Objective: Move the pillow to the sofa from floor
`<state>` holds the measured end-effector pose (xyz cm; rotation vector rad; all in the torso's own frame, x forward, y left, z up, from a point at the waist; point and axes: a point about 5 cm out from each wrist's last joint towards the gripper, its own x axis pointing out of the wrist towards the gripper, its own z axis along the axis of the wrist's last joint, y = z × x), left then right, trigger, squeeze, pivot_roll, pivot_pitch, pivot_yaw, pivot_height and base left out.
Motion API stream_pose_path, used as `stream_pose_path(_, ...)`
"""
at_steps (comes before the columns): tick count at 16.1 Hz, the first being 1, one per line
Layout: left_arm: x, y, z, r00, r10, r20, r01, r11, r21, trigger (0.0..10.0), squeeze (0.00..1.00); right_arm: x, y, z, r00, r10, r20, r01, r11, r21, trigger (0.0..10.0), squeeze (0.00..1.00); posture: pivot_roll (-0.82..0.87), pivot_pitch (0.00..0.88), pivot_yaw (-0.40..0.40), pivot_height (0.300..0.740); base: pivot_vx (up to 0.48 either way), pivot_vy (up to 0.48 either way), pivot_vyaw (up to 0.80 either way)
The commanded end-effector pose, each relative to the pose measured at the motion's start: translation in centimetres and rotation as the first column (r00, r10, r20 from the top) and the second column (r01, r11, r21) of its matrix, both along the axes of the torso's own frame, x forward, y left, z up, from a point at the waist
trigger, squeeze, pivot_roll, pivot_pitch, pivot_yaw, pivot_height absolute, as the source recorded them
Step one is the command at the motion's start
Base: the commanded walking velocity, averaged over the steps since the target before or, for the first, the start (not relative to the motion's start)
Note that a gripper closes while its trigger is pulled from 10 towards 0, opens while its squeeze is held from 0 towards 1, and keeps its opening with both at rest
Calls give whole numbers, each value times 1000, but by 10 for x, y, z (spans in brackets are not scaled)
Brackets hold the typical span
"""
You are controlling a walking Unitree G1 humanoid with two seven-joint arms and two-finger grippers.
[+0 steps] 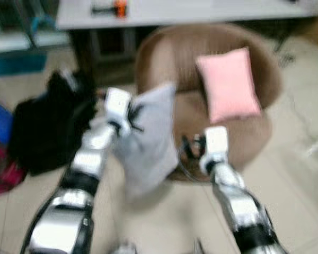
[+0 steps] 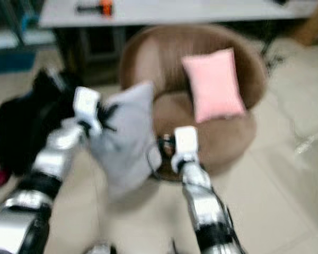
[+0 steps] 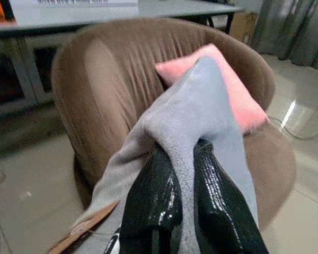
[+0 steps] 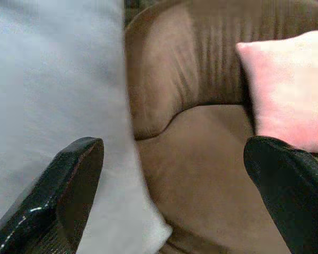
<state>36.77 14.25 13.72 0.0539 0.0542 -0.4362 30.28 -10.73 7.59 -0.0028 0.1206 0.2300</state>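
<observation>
A grey pillow [image 1: 148,137] hangs off the floor in front of the brown round armchair [image 1: 164,58], pinched at its edge by my left gripper [image 1: 131,117], which is shut on it. In the left wrist view the black fingers [image 3: 153,201] squeeze a fold of the grey pillow [image 3: 201,106]. A pink pillow [image 1: 229,83] leans against the chair's backrest. My right gripper [image 1: 193,145] is open just before the seat front, to the right of the grey pillow; its fingertips [image 4: 77,174] stand wide apart with nothing between them.
A black bag [image 1: 47,127] and colourful items [image 1: 0,143] lie on the floor at left. A white table [image 1: 164,10] with an orange tool [image 1: 116,8] stands behind the chair. Tiled floor [image 1: 302,174] stretches to the right.
</observation>
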Motion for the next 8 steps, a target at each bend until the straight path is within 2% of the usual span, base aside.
stream_pose_path(1,3,-15,13,997,-40,61,40,999,-4,0,0,0,-11,-2,1000,-24,-13,24,999,-26,10000,0,-86,104,-36,740,480,0,0)
stream_pose_path(8,0,-18,11,996,-59,67,58,998,10,0,0,-3,-9,-4,1000,-6,-22,5,1000,-30,10000,0,-86,111,-43,740,480,0,0)
